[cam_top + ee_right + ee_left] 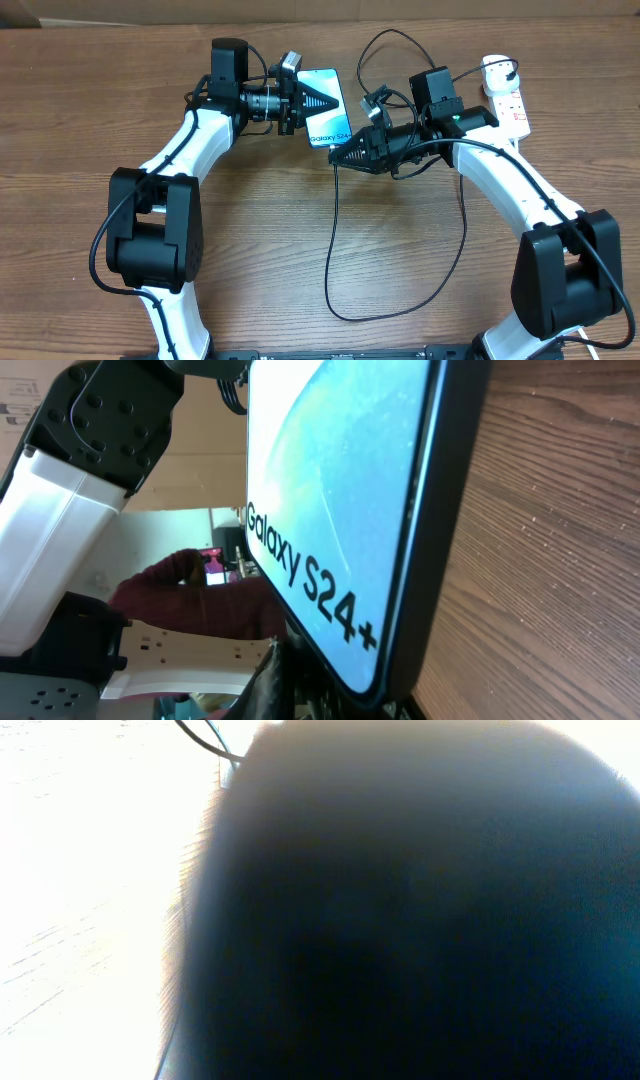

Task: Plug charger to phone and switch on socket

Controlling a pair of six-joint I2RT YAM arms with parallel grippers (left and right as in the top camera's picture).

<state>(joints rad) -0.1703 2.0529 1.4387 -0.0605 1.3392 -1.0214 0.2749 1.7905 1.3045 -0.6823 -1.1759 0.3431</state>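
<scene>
Filling my right wrist lens, the phone (340, 510) shows its lit blue screen reading "Galaxy S24+", with the wooden table (560, 560) to the right of the frame. From overhead, it lies slanted in the upper middle, between my two grippers. My left gripper (333, 103) reaches over its screen from the left. That wrist's view is only a dark blur, but those jaws are clenched. My right gripper (335, 158) points at the phone's lower end. The charger (334, 230) cable drops from its tip into a wide loop toward the lower frame, but I cannot tell whether I grasp it. The socket (508, 104) sits upper right, beside my right arm.
</scene>
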